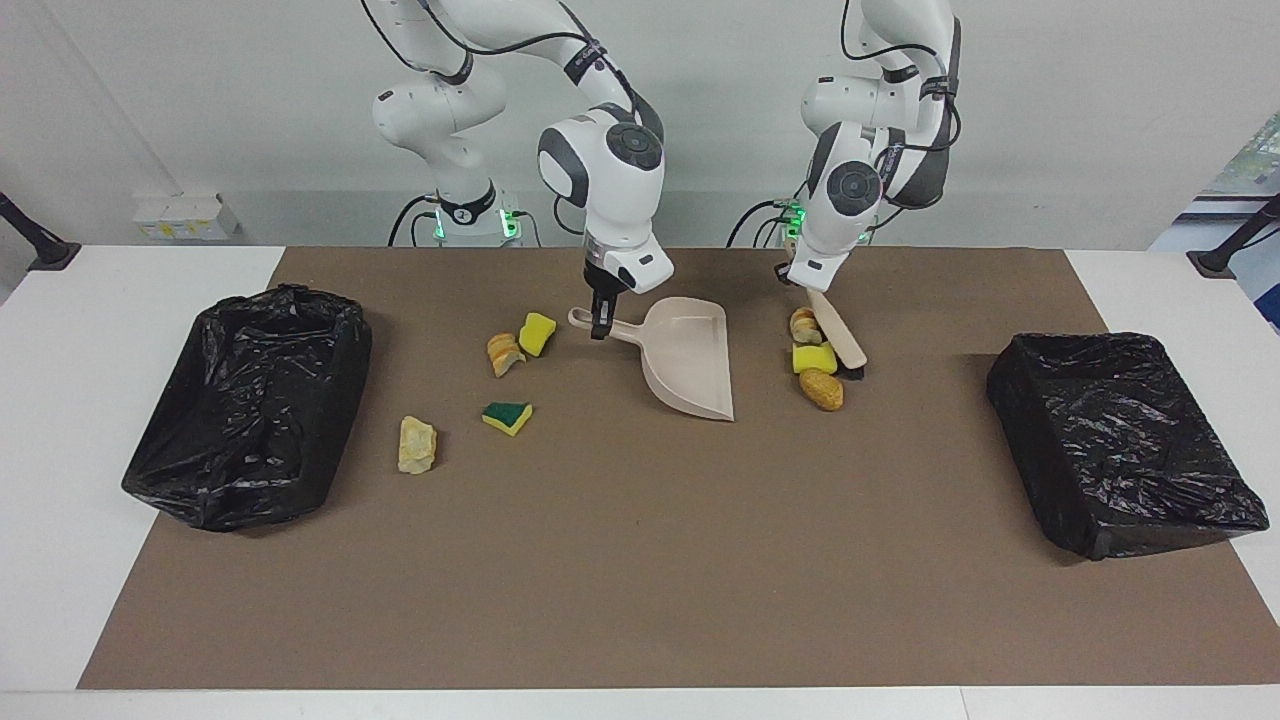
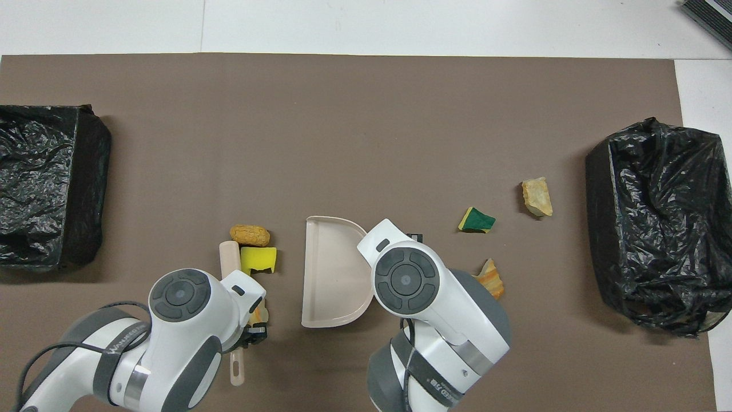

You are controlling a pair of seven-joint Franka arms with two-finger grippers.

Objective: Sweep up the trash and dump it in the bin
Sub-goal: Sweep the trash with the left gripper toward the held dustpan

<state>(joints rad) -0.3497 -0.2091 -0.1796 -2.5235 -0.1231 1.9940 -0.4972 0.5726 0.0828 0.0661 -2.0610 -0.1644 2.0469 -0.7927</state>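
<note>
My right gripper (image 1: 600, 325) is shut on the handle of the beige dustpan (image 1: 690, 365), which rests on the brown mat with its mouth toward the left arm's end. My left gripper (image 1: 798, 284) is shut on the beige brush (image 1: 838, 335), whose black bristles touch the mat. Three pieces of trash lie beside the brush, between it and the pan: a bread chunk (image 1: 806, 324), a yellow sponge (image 2: 258, 259) and a tan chunk (image 2: 250, 234). Toward the right arm's end lie a yellow sponge (image 1: 537, 333), a bread piece (image 1: 504, 353), a green-backed sponge (image 2: 476, 220) and a pale chunk (image 2: 537, 197).
One bin lined with a black bag (image 1: 250, 400) stands at the right arm's end of the mat, another (image 1: 1120, 440) at the left arm's end. The brown mat (image 1: 640, 560) covers most of the white table.
</note>
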